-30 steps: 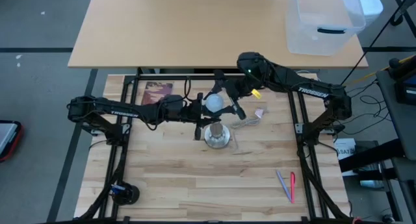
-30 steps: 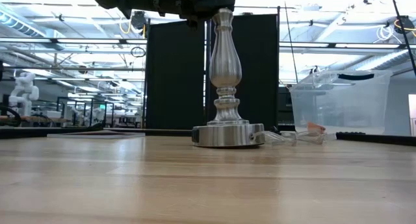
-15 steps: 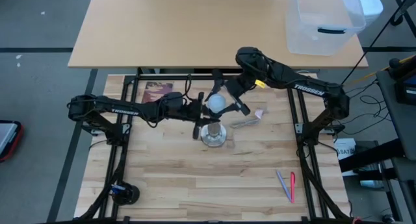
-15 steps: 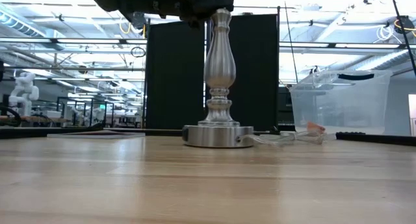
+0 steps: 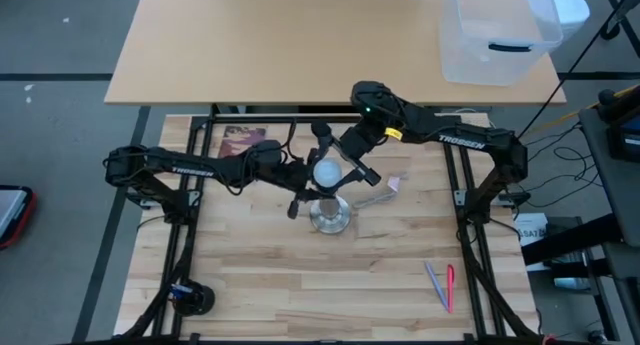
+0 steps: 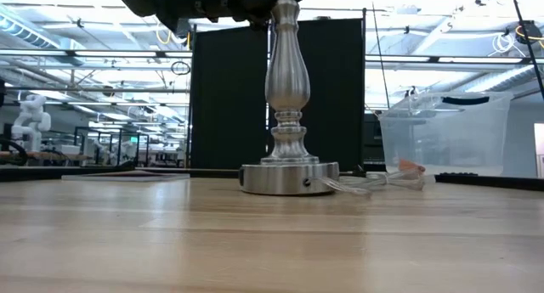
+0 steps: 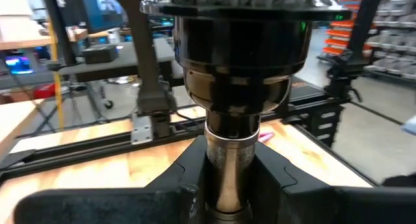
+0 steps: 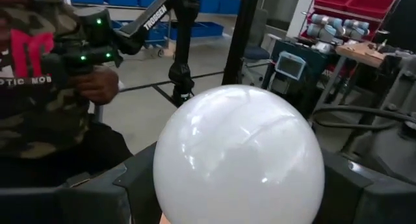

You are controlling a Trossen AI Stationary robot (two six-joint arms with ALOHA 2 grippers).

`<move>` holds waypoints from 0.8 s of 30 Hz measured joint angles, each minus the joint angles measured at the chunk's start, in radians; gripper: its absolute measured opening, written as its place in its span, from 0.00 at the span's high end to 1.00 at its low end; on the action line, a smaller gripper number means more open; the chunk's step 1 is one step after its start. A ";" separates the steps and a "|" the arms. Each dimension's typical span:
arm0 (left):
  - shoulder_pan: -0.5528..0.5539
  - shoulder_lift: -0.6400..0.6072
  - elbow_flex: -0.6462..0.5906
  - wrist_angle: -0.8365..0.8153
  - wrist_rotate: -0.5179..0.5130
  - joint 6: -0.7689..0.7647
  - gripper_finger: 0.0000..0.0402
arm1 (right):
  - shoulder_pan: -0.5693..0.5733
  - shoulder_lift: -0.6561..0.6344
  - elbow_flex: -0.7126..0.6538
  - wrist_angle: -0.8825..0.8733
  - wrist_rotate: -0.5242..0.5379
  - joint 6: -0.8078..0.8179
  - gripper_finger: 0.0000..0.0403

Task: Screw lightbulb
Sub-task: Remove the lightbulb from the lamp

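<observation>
A silvery lamp stand rests on its round base at the table's middle, with a dark socket on top. Above the socket is the lightbulb, its white globe filling the right wrist view. Whether its screw base sits in the socket is hidden. My left gripper reaches in level from the table's left, shut on the stand just below the socket. From the far right my right gripper comes in, its fingers on either side of the globe. My left gripper pinches the stand's silvery neck just under the socket, one finger on each side. The fingers lie level, coming from the table's left across the upright stand. The stand is upright with its base on the table. My right gripper has the bulb's globe between its two fingers, one on each side of its widest part. It comes roughly level from the table's far right. The bulb is above the socket; its lower end is hidden by the globe.
The stand's clear cord and a pink-tipped wrapper lie right of the base. Pens lie near the front right, a booklet at the far left. A clear bin is on the far table. A person is beyond.
My right gripper has swung about the bulb and carried it a little toward the table's near edge and left. My left gripper has turned at the wrist while staying on the neck. The stand has shifted slightly toward the table's left, staying upright.
</observation>
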 joint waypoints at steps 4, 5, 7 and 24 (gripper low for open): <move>0.016 0.000 0.001 -0.006 0.072 -0.004 0.82 | 0.000 0.008 0.002 0.005 -0.040 -0.007 0.32; 0.023 0.000 0.001 -0.006 0.087 -0.003 0.82 | 0.001 0.010 0.002 0.010 -0.051 -0.013 0.32; 0.036 0.000 0.002 -0.006 0.109 -0.003 0.82 | 0.002 0.016 0.003 0.012 -0.053 -0.026 0.32; 0.056 0.000 0.002 -0.029 0.113 -0.021 0.82 | 0.018 0.034 0.009 0.179 0.027 0.143 0.25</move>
